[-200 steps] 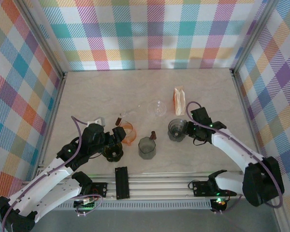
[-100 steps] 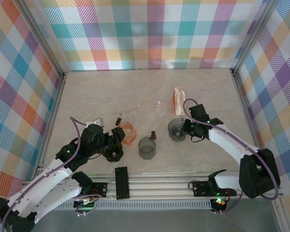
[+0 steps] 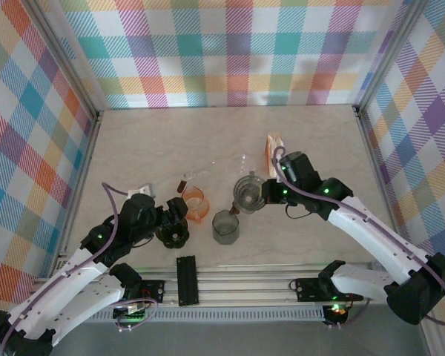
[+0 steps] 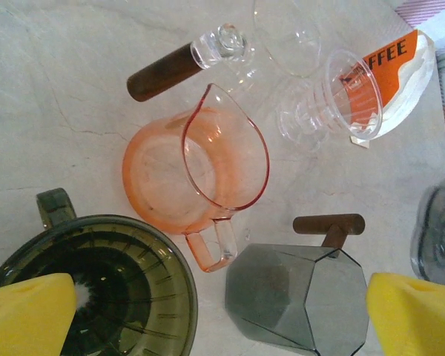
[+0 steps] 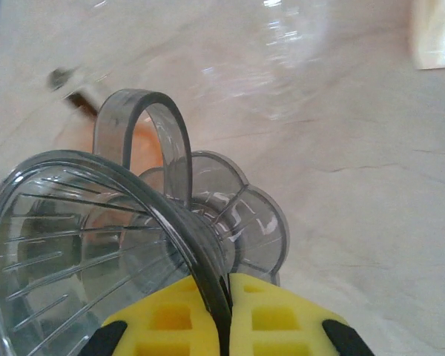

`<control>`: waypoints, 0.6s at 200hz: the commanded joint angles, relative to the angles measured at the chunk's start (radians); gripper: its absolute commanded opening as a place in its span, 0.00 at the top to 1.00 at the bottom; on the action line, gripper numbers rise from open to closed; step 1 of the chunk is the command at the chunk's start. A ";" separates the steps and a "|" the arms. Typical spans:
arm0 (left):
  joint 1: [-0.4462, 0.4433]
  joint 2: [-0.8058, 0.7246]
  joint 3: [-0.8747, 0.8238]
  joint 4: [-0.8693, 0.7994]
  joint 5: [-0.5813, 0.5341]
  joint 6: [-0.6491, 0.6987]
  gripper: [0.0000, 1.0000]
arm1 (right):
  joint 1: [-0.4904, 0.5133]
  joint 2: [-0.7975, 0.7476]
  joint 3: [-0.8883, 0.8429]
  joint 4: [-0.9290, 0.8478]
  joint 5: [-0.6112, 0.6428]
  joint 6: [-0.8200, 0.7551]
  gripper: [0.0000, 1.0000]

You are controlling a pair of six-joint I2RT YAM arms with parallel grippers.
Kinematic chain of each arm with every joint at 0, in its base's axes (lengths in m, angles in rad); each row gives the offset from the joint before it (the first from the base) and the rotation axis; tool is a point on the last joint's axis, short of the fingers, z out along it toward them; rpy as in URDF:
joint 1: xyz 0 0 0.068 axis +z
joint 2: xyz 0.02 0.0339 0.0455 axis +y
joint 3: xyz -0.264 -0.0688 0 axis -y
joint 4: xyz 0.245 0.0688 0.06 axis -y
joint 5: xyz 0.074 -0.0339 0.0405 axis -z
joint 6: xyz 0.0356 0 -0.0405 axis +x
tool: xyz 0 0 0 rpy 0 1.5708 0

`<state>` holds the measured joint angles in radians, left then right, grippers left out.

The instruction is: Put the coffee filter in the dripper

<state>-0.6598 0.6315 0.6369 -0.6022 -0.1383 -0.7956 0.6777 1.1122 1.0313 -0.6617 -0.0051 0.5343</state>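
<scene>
The right gripper [image 5: 226,300] clamps the smoky grey dripper [image 5: 96,237] by its rim, holding it tilted at mid-frame, probably to present its mouth. The left gripper [image 3: 170,221] hangs wide above a dark dripper [image 4: 96,289], lower left. The filter pack [image 3: 274,152] lies above right of centre, untouched.

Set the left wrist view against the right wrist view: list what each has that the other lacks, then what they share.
Left wrist: the open left tool over a dark green dripper, an orange pitcher, a grey faceted carafe with a wooden handle, and a clear dripper standing upright.
Right wrist: the right tool shut on the rim of a smoky grey dripper.
Shared: the marble table and, apparently, the coffee filter packet.
</scene>
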 commanded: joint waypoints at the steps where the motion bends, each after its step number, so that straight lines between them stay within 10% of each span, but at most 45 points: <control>1: -0.012 -0.027 0.023 -0.045 -0.041 0.012 0.00 | 0.102 0.032 0.058 -0.065 0.001 -0.008 1.00; 120: -0.012 -0.047 0.018 -0.061 -0.048 0.016 0.00 | 0.238 0.241 0.162 -0.078 0.022 0.010 1.00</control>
<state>-0.6598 0.5968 0.6369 -0.6350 -0.1707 -0.7956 0.9104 1.3483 1.1557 -0.7181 0.0063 0.5365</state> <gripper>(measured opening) 0.999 0.086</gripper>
